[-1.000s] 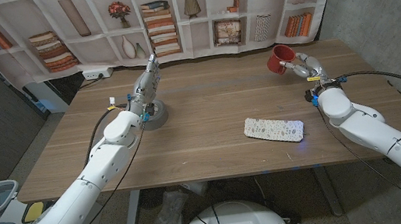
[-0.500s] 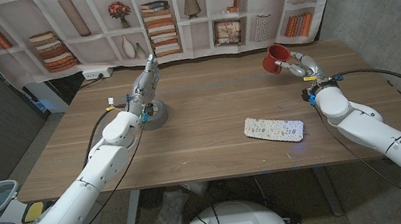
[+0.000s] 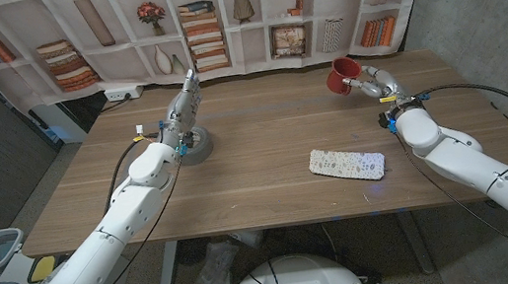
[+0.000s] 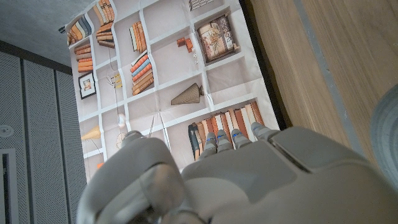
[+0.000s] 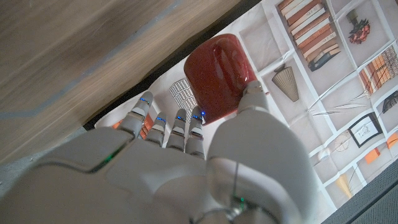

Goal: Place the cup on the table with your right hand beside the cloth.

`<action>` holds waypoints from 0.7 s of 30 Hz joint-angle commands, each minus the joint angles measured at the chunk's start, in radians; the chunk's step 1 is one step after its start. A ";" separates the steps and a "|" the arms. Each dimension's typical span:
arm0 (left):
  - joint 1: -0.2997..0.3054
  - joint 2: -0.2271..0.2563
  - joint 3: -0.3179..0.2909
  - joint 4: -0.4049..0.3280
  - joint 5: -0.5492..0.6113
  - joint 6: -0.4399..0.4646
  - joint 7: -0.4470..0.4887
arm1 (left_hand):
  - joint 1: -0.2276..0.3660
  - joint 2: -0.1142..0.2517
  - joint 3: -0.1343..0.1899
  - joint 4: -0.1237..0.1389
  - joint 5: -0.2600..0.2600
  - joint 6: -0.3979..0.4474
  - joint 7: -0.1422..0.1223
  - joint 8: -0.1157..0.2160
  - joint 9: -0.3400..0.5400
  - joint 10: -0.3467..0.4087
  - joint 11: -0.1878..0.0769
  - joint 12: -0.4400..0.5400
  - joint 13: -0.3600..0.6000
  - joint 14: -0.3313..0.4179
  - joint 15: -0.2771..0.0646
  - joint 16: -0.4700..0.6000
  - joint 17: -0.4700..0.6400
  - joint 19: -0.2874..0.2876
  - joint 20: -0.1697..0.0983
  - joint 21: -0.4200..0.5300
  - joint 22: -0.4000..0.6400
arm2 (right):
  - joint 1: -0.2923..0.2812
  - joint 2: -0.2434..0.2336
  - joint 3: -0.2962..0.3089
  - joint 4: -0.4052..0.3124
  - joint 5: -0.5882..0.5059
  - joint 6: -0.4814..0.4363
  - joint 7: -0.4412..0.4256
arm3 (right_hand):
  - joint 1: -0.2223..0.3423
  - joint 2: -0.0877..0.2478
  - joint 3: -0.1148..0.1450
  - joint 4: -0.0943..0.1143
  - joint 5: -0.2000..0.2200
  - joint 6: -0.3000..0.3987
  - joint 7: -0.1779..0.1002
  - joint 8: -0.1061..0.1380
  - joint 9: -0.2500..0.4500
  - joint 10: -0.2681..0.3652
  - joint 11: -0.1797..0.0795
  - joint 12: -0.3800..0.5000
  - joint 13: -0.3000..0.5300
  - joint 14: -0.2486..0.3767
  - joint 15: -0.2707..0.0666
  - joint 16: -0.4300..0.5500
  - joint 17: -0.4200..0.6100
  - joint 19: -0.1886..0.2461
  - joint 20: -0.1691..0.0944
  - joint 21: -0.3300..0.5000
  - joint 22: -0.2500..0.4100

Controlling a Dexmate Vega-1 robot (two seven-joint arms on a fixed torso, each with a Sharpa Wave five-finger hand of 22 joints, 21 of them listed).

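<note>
- Your right hand's fingers point(image 5: 166, 127) are closed around the red cup point(image 3: 340, 76); in the right wrist view the thumb lies along one side of the cup and the other fingers curl against its other side, so it is held between them.
- Your right hand point(image 3: 373, 82) carries the cup in the air over the table's far right part, a little in from the far edge and well in from the right edge. The cup is roughly upright, a little tilted.
- The cloth point(image 3: 347, 163), a pale patterned strip, lies flat on the wooden table point(image 3: 267, 160) nearer the front edge, right of the middle. The cup is well apart from it, toward the far edge.
- Bare wood shows on every side of the cloth: between it and the far edge, between it and the right edge, and across the middle of the table to its left.
- Your left hand point(image 3: 185, 102) is up over the far left part of the table, fingers straight and close together, holding nothing that you can see.
- A round grey object point(image 3: 197, 146) sits on the table just below your left wrist; whether the arm touches it cannot be told.
- A printed bookshelf backdrop point(image 3: 217, 18) runs along behind the far edge.
</note>
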 commanded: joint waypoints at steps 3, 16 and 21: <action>0.013 0.007 -0.005 -0.018 0.005 0.003 0.011 | 0.007 0.005 -0.007 0.000 -0.001 0.000 0.003 -0.003 0.004 0.003 0.003 -0.002 0.005 0.000 0.000 -0.003 0.002 -0.027 -0.027 0.007 0.005 | 0.018 -0.012 -0.024 -0.022 -0.030 -0.027 0.028 | 0.005 0.007 0.007 -0.001 -0.006 0.151 -0.148 0.001 0.003 0.003 0.002 -0.006 0.000 0.005 -0.003 -0.004 0.001 0.005 0.005 -0.003 0.003; 0.017 0.003 -0.006 -0.009 0.002 -0.005 0.008 | 0.008 0.006 -0.010 0.000 -0.001 0.000 0.002 -0.003 0.004 0.003 0.002 -0.002 0.005 0.002 0.000 -0.002 0.002 -0.027 -0.027 0.007 0.005 | 0.034 -0.007 -0.044 -0.016 -0.043 -0.030 0.052 | 0.005 0.008 0.008 0.000 -0.012 0.154 -0.146 -0.002 0.004 0.005 0.001 -0.007 0.000 0.006 -0.005 -0.004 0.002 0.005 0.006 -0.003 0.003; 0.013 -0.002 -0.004 0.004 0.000 -0.011 0.001 | 0.009 0.006 -0.011 0.000 -0.001 0.001 0.002 -0.003 0.004 0.003 0.002 -0.002 0.005 0.001 0.000 -0.002 0.002 -0.027 -0.026 0.007 0.005 | 0.044 -0.004 -0.055 -0.011 -0.050 -0.038 0.061 | 0.005 0.008 0.008 0.001 -0.015 0.157 -0.147 -0.002 0.004 0.005 0.001 -0.008 0.000 0.008 -0.005 -0.003 0.002 0.006 0.006 -0.003 0.003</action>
